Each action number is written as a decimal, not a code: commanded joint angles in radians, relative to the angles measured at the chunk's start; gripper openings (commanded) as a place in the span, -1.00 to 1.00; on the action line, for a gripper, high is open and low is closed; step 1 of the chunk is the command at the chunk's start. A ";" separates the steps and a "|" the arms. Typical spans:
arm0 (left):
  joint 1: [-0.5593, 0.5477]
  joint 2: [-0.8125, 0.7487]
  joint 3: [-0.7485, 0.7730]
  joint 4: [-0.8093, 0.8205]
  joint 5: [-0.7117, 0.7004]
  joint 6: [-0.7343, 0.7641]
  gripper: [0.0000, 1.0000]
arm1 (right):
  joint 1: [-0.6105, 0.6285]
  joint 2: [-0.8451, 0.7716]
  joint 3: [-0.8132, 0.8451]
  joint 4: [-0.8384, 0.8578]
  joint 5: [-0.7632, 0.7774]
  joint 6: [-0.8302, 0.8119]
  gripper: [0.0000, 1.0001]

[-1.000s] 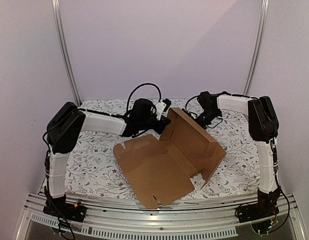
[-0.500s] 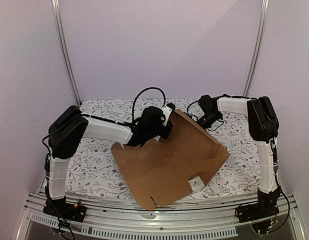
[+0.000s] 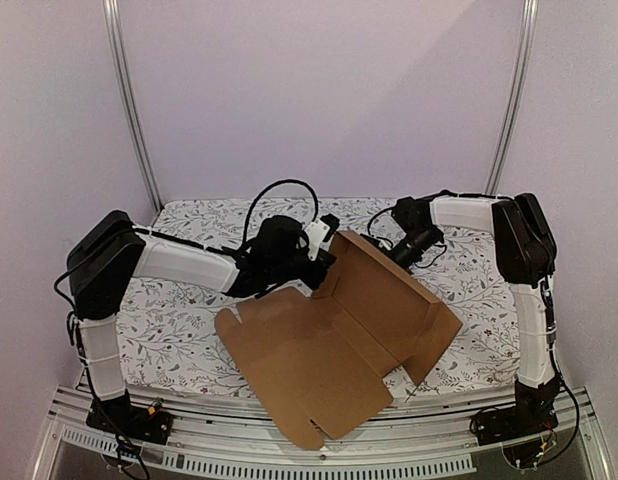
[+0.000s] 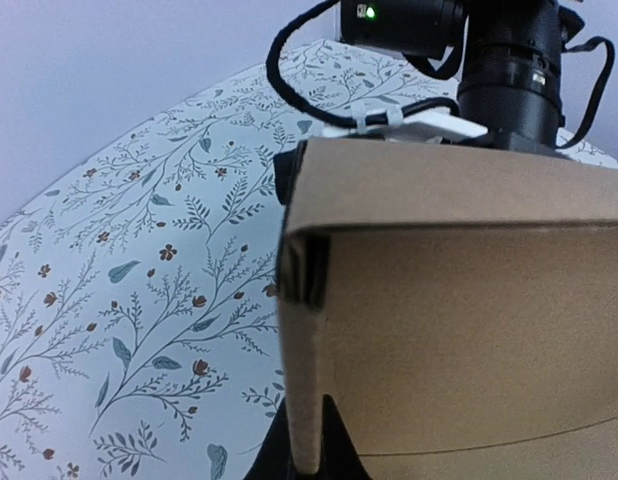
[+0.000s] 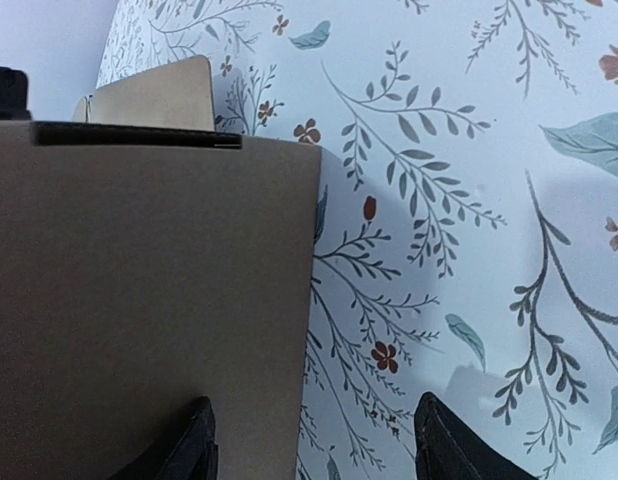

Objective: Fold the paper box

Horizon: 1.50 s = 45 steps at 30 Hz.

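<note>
The paper box is a brown die-cut cardboard sheet lying mid-table, its near panel flat and its far-right panel tilted up, with a side flap folded at the right end. My left gripper is shut on the raised panel's far-left edge; in the left wrist view the cardboard edge runs straight into the pinched jaws. My right gripper stands open at the panel's far edge. One right fingertip is over the cardboard; the other is over the cloth.
A floral tablecloth covers the table. A metal frame rail runs along the near edge, and two upright posts stand at the back. The right wrist's camera and cables loom just behind the panel.
The left arm has swung with the sheet in its grip, dragging the box a little left and forward and lifting the far panel again. The right jaws have widened slightly.
</note>
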 commanded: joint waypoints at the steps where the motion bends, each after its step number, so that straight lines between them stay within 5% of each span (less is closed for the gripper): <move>1: 0.005 -0.042 -0.120 0.135 0.042 0.011 -0.99 | -0.007 -0.136 0.036 -0.112 -0.034 -0.083 0.36; 16: -0.039 -0.071 -0.443 0.681 -0.079 0.004 -0.93 | -0.027 -0.291 0.185 -0.377 0.021 -0.112 0.74; 34: -0.073 0.026 -0.506 0.847 -0.136 -0.012 -0.81 | 0.127 -0.184 0.187 -0.422 0.075 -0.145 0.59; 45: -0.067 0.093 -0.488 0.903 -0.154 0.019 -0.28 | 0.129 -0.128 0.195 -0.449 0.048 -0.171 0.44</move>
